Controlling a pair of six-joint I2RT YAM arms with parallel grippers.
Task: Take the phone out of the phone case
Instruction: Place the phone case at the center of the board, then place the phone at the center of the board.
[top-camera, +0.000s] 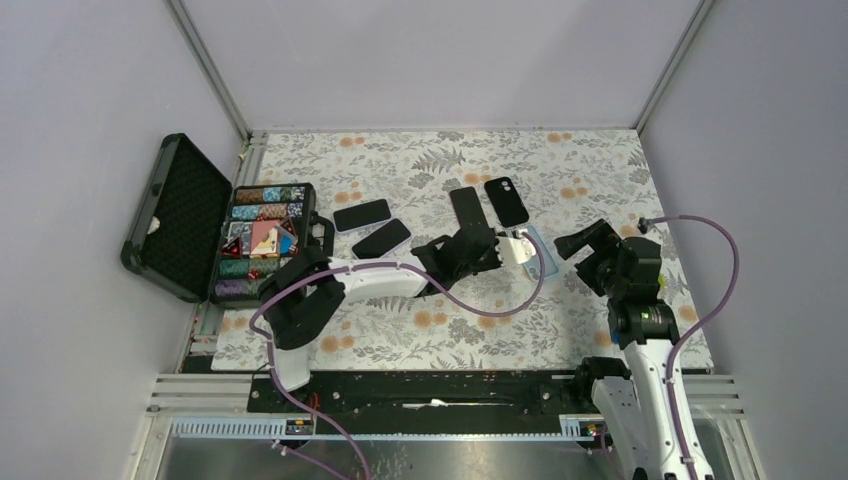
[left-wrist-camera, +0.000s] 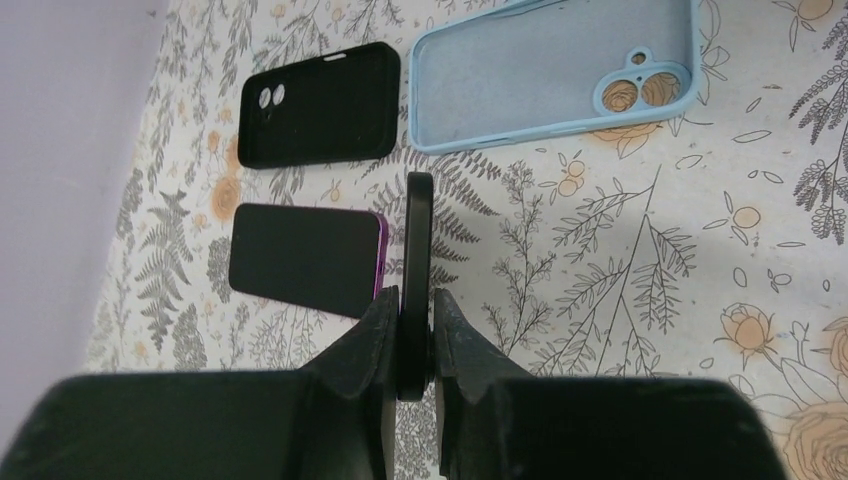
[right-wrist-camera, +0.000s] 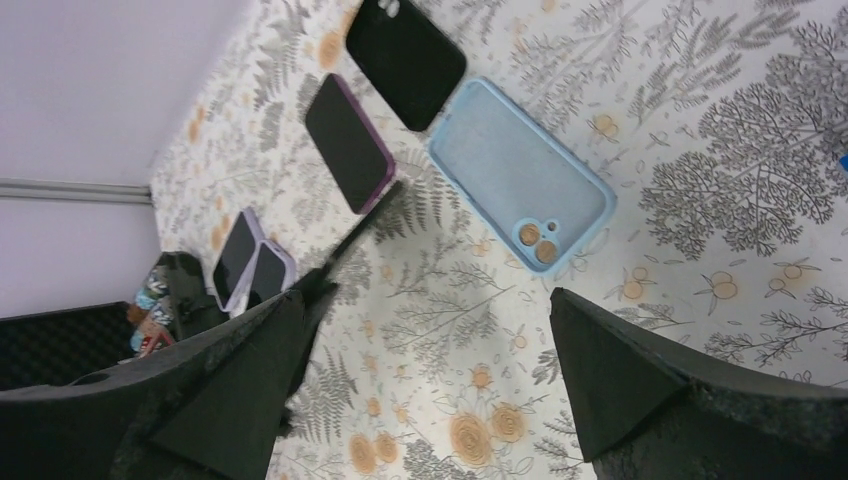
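My left gripper (left-wrist-camera: 416, 300) is shut on a thin black phone (left-wrist-camera: 417, 240), held edge-on above the floral table. An empty light blue case (left-wrist-camera: 555, 70) lies open side up just beyond it. The case also shows in the top view (top-camera: 530, 250), right of the left gripper (top-camera: 495, 250), and in the right wrist view (right-wrist-camera: 520, 175). The right wrist view shows the held phone (right-wrist-camera: 365, 225) as a dark slanted edge. My right gripper (right-wrist-camera: 428, 300) is open and empty, to the right of the case in the top view (top-camera: 585, 242).
A black case (left-wrist-camera: 320, 105) and a purple-edged phone (left-wrist-camera: 305, 258) lie left of the blue case. Two more phones (top-camera: 372, 226) lie further left. An open black box of coloured chips (top-camera: 262, 240) stands at the table's left edge.
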